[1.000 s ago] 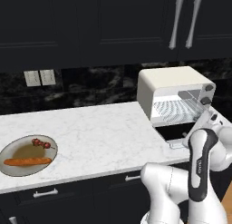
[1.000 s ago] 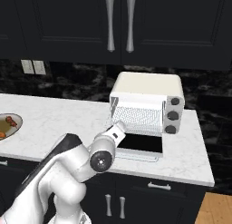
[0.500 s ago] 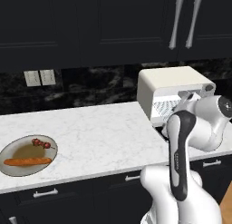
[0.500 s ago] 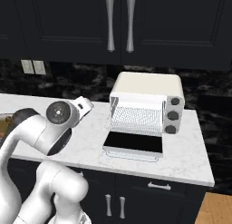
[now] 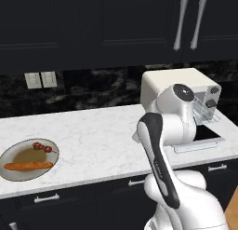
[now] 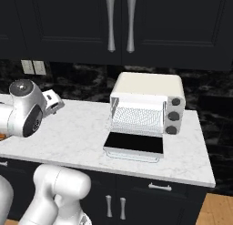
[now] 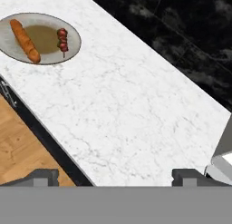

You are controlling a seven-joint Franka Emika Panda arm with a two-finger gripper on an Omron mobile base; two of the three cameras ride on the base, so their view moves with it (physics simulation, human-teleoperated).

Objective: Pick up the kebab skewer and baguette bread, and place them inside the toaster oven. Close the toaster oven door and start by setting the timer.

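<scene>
On the marble counter (image 5: 102, 136), well off to the robot's left, a shallow grey plate (image 5: 14, 171) is holding both foods: the baguette bread (image 5: 28, 165) — a long, slim, orange-brown loaf with a smooth crust — is lying across the dish, and the kebab skewer (image 5: 42, 147), a short thin stick threaded with dark red chunks, is resting just beside it nearer the far rim. They are sitting apart enough that each looks reachable on its own. At the opposite end the toaster oven (image 6: 146, 103) is standing boxy and cream-white, its wire rack exposed, with the toaster oven door (image 6: 134, 144) lying folded down flat — dark glass up — so the cavity is ready for loading. The gripper (image 7: 116, 175) is hanging above the counter with its two dark tips spread wide and nothing between them, looking toward the plate from a distance. Judging by this, the first pickup is not yet begun; the skewer, being thin, will likely need a careful pinch.
</scene>
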